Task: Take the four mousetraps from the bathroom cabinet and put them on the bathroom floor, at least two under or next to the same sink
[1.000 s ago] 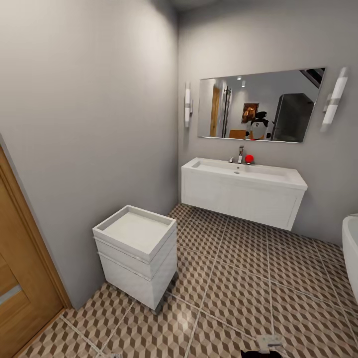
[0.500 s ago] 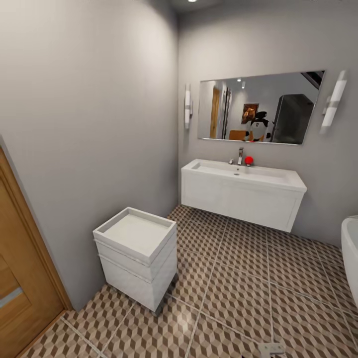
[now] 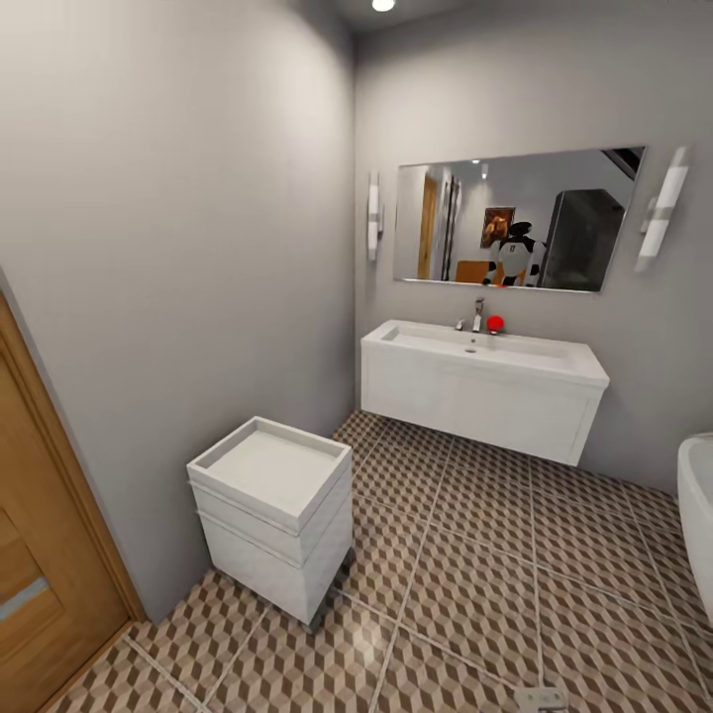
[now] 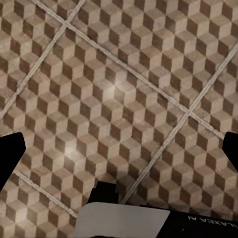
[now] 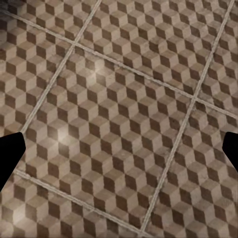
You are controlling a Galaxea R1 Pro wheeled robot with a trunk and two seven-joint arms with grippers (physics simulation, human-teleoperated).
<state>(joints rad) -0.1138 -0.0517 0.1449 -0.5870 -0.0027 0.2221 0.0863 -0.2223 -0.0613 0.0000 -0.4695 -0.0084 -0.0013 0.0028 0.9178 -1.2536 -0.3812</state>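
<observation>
- The sink (image 3: 485, 349) stands at about 3 o'clock in the head view, on its white vanity under the mirror (image 3: 517, 220), with open floor (image 3: 475, 584) beneath it.
- Since a second ago the whole head view has tilted up a little: a ceiling light (image 3: 382, 5) now shows at 12 o'clock and everything sits lower in frame. That is the camera moving, not the things.
- I judge the robot is looking around; no mousetrap is visible, and what looks like an orange-brown cabinet shows only in the mirror, so the search is not finished.
- A white drawer unit (image 3: 272, 513) sits at 8 o'clock and a wooden door (image 3: 40, 555) at 9 o'clock.
- Both wrist views look down on bare tiles: the left gripper (image 4: 119, 148) and right gripper (image 5: 119, 148) are spread wide, holding nothing.
</observation>
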